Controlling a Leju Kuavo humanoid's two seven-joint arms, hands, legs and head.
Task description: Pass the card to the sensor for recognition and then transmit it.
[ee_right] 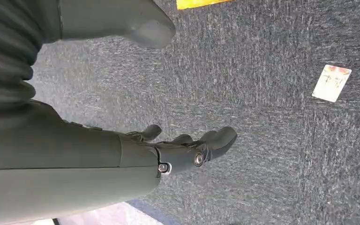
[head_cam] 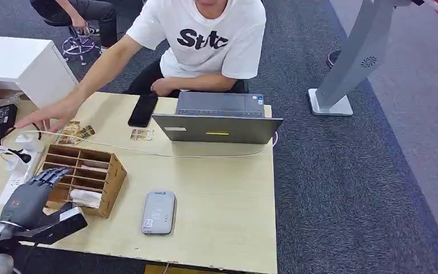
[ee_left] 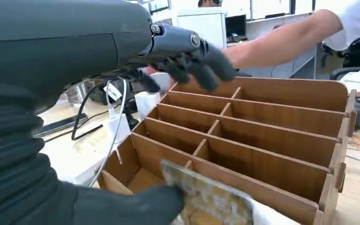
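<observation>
Over the wooden organiser (ee_left: 262, 140), left hand (head_cam: 31, 197), card (ee_left: 211, 197) tilted in the nearest compartment

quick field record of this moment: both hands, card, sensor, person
left hand: over the wooden organizer, fingers spread above the slots, thumb by a card
card: in the near compartment, not lifted
right hand: hangs over carpet, holds nothing
card reader: grey, flat on the table, beside the organizer
person's hand: reaches past the cards to the black cable by the power adapter

A pale wooden table (head_cam: 222, 188) is seen bearing a compartmented wooden organizer (head_cam: 85, 171), a grey card reader (head_cam: 159, 212), a laptop (head_cam: 218, 120), a phone (head_cam: 143, 109) — and loose cards (head_cam: 76, 132).
</observation>
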